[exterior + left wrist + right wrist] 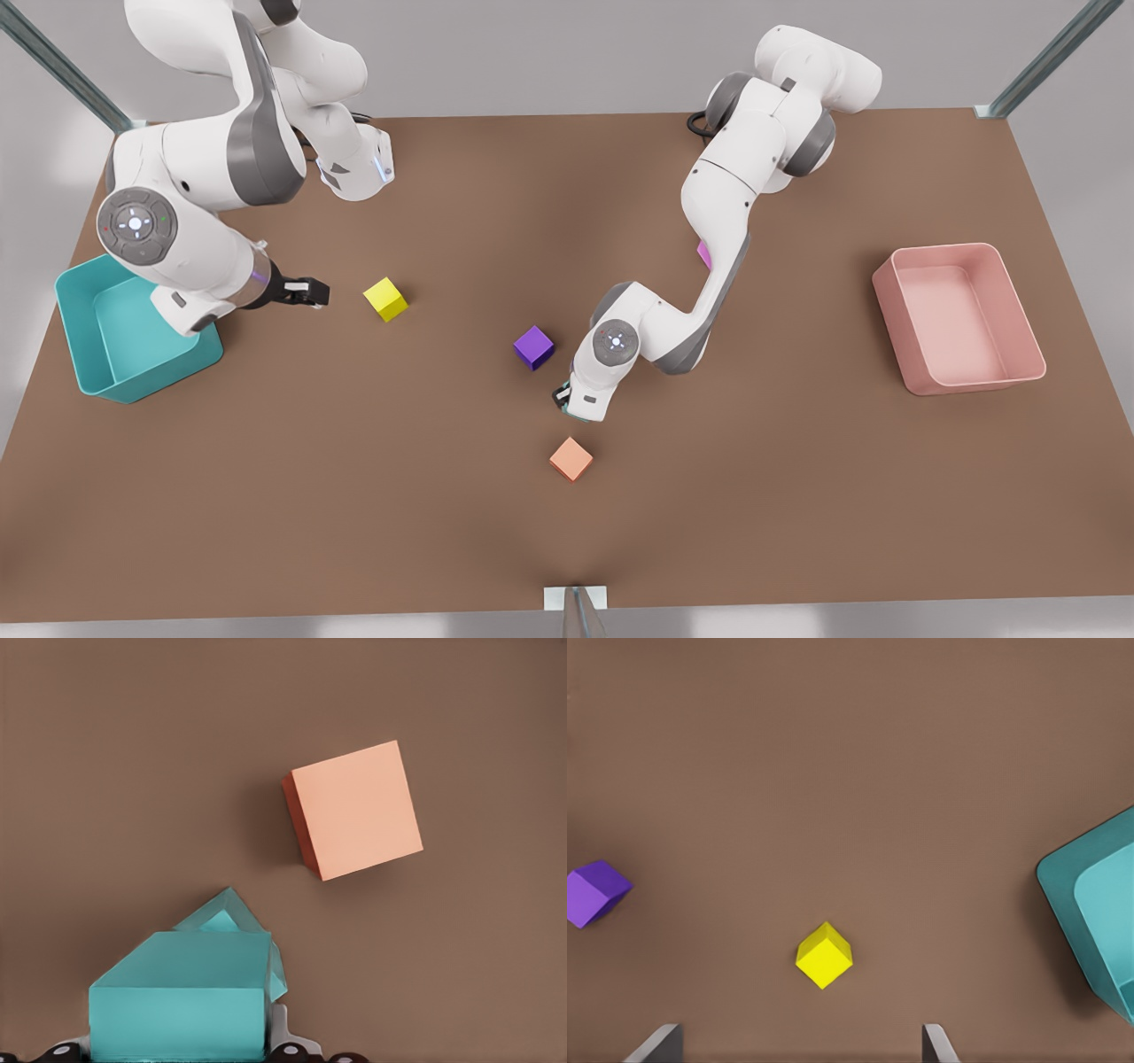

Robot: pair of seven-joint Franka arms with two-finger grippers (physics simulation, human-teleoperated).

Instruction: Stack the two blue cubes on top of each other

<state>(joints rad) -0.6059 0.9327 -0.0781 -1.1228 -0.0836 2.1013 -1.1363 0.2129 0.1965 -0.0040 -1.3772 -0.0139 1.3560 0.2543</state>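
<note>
In the left wrist view a teal blue cube (177,1001) sits between my left gripper's fingers, which are shut on it. The second blue cube (223,914) peeks out just behind and under it, turned at an angle; I cannot tell whether they touch. In the front view my left gripper (564,398) points down at the table's middle, between the purple and orange cubes, and the arm's hand hides both blue cubes. My right gripper (306,291) hangs open at the front view's left, beside the teal bin, and waits with nothing between its fingertips (656,1047).
An orange cube (571,458) (354,811) lies close in front of the left gripper. A purple cube (533,346) (594,893) and a yellow cube (385,299) (824,955) lie nearby. A teal bin (97,328) (1099,912) stands left, a pink bin (961,319) right. A magenta cube (704,254) peeks from behind the arm.
</note>
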